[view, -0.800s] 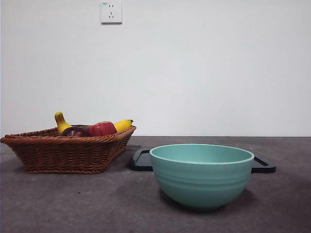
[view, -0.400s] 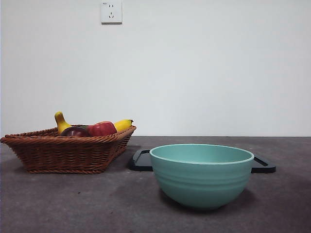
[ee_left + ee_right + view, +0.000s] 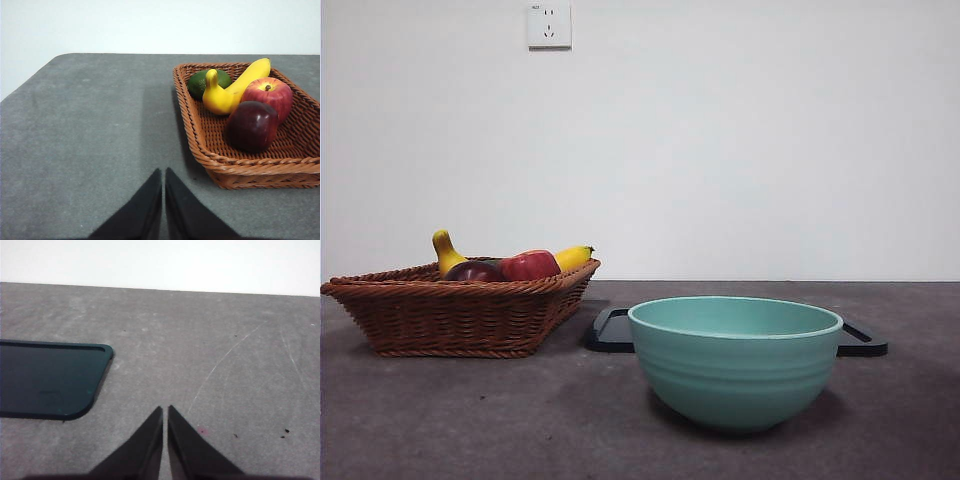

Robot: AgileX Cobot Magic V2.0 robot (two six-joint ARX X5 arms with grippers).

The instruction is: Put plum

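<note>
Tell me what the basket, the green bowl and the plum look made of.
Basket: woven brown wicker or rattan, braided rim, matte. Bowl: probably glazed ceramic, though plastic is possible; smooth teal with ridged bands and soft sheen. Plum: glossy dark maroon skin with highlights; real or plastic can't be told.

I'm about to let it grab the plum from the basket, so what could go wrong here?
The plum lies touching the red apple, so the left pincer, now shut, could nudge or grab the apple instead. The plum sits low behind the basket rim, so a shallow approach may catch the wicker. Its glossy round skin might slip.
</note>
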